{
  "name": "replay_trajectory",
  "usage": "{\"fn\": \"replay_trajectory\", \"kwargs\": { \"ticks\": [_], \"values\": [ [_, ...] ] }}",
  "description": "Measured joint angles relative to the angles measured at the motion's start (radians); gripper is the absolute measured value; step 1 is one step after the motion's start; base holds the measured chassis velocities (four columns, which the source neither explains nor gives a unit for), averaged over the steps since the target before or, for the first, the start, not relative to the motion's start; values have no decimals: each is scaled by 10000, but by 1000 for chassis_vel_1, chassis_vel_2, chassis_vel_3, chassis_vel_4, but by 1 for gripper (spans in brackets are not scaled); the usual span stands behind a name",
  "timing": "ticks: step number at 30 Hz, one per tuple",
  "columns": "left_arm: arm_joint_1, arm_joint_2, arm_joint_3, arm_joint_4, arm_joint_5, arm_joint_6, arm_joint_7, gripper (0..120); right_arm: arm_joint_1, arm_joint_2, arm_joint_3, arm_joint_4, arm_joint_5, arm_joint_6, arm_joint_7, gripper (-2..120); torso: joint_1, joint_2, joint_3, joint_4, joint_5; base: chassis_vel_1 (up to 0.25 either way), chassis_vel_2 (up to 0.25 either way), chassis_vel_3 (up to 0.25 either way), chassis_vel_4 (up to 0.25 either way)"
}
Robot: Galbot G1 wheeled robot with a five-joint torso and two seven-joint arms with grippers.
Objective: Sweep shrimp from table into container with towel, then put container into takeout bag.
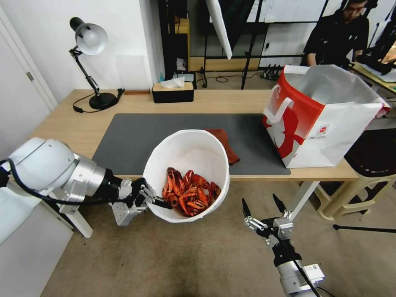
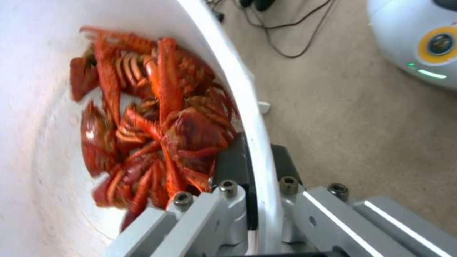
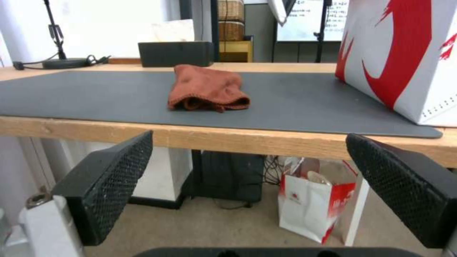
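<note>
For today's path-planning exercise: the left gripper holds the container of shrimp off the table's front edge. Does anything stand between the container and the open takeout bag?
Nothing visible blocks the way. The left gripper clamps the rim of the container. Between it and the takeout bag lies only the towel, flat on the mat and low enough to pass over. The right gripper hangs open below the table edge.

left gripper [image 1: 159, 201] gripping the rim of the white container [image 1: 187, 175], holding it off the table's [image 1: 66, 128] near edge | shrimp [image 1: 189, 192] lying inside | towel [image 1: 225, 142] lying on the grey mat [image 1: 123, 142] behind | takeout bag [image 1: 317, 117] standing open at right | right gripper [image 1: 264, 208] hanging spread below the table edge
</note>
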Motion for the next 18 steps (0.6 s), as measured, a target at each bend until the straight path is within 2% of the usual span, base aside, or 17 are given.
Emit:
{"fn": "replay_trajectory", "kwargs": {
  "ticks": [2, 5, 6, 7, 9, 10, 13, 14, 17, 18],
  "values": [
    [-191, -63, 111, 212, -48, 12, -61, 0, -31, 23, 2, 47, -34, -5, 1, 100, 0, 0, 0, -1, -1, 0, 0, 0, 0],
    [-1386, -524, 694, 946, -170, 120, -223, 0, -151, 75, 86, 239, -99, -73, -4, 100, 0, 0, 0, -4, 0, 0, 0, 0, 0],
    [-1623, -627, 837, 1072, -187, 146, -262, 0, -168, 95, 97, 265, -117, -84, -5, 100, 0, 0, 0, -4, 1, 0, 0, 0, 0],
    [-1623, -627, 837, 1072, -187, 146, -262, 0, -168, 95, 97, 265, -117, -84, -5, 100, 0, 0, 0, -4, 1, 0, 0, 0, 0],
    [-2342, -928, 1460, 1488, -197, 179, -450, 0, -193, 159, 109, 293, -185, -104, -8, 100, 0, 0, 0, -2, 1, 0, 0, 0, 0],
    [-2342, -928, 1460, 1488, -197, 179, -450, 0, -193, 159, 109, 293, -185, -104, -8, 100, 0, 0, 0, -2, 1, 0, 0, 0, 0],
    [-3447, -1579, 2643, 2266, -139, 172, -799, 0, -216, 278, 101, 316, -305, -113, -17, 100, 0, 0, 0, -3, 1, 0, 0, 0, 0],
    [-3447, -1579, 2643, 2266, -139, 172, -799, 0, -216, 278, 101, 316, -305, -113, -17, 100, 0, 0, 0, -3, 1, 0, 0, 0, 0],
    [-4456, -2473, 3516, 3136, -6, 158, -1169, 0, -253, 373, 112, 317, -398, -116, -31, 100, 1, 0, 1, -7, 0, 0, 0, 0, 0],
    [-4456, -2473, 3516, 3136, -6, 158, -1169, 0, -253, 373, 112, 317, -398, -116, -31, 100, 1, 0, 1, -7, 0, 0, 0, 0, 0]
  ]
}}
